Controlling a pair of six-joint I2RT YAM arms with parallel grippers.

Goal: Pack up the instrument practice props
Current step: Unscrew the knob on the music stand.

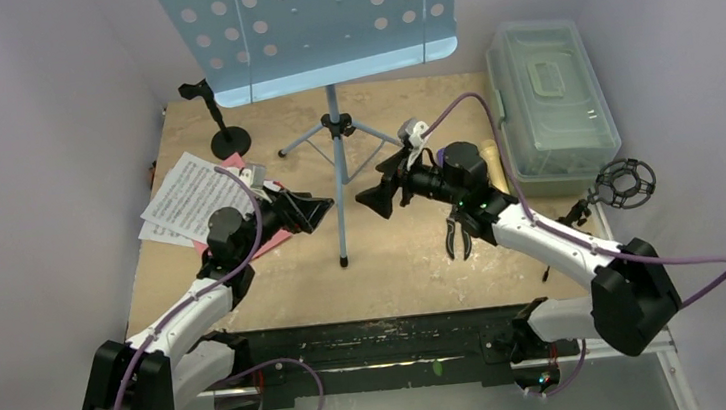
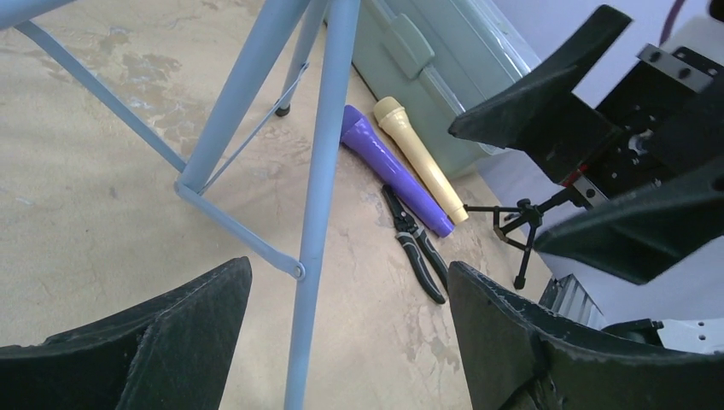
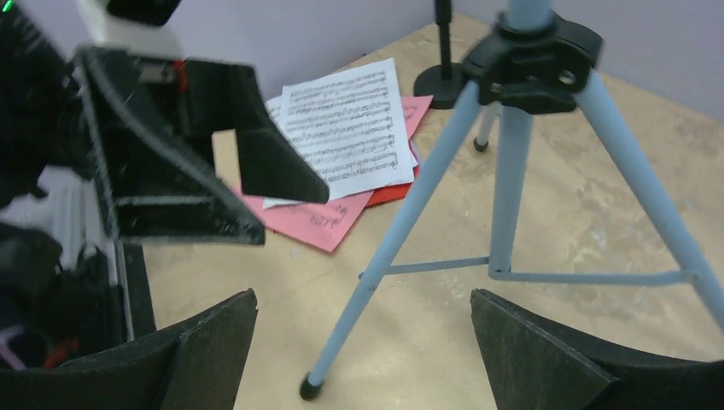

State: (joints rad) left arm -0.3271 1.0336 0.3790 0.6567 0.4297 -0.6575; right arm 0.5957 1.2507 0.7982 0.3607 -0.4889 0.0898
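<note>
Spread left end effector point(image 2: 348, 265), blue tripod legs point(image 2: 329, 128)

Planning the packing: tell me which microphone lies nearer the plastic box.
The cream microphone; the purple microphone lies beside it, on the side away from the box.

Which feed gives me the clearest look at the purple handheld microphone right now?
Left wrist view: the purple handheld microphone lies in plain sight on the table, alongside the cream microphone. From the top view the right arm hides nearly all of it. The right wrist view misses it entirely.
</note>
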